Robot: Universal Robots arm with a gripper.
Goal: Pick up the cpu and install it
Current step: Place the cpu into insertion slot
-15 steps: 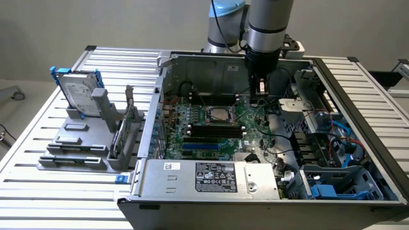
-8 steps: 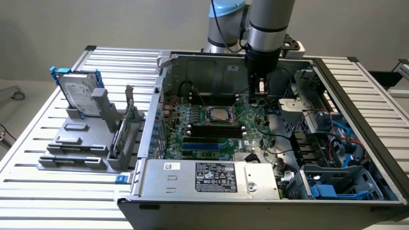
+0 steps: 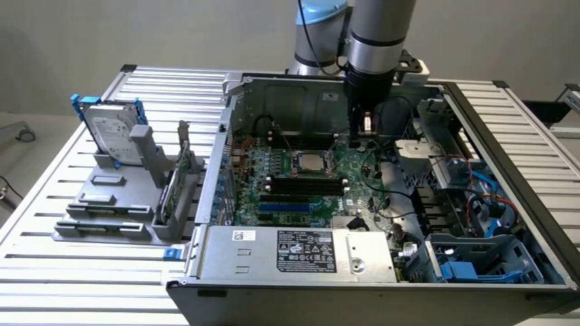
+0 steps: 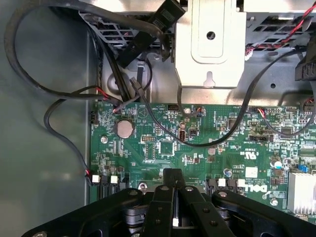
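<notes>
Your gripper [image 3: 367, 129], closed on nothing, hovers to the exterior view's right of the socketed cpu [image 3: 308, 161] — the wrist view adds a coin battery [image 4: 123, 129] on the board [image 4: 222, 129].

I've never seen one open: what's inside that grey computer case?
A green circuit board carrying a small silver square chip, with the black claw above. A labelled grey metal box hides part of the board.

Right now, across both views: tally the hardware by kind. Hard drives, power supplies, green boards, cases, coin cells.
Hard drive: 1
Power supply: 1
Green boards: 2
Case: 1
Coin cell: 1
Total: 6
</notes>
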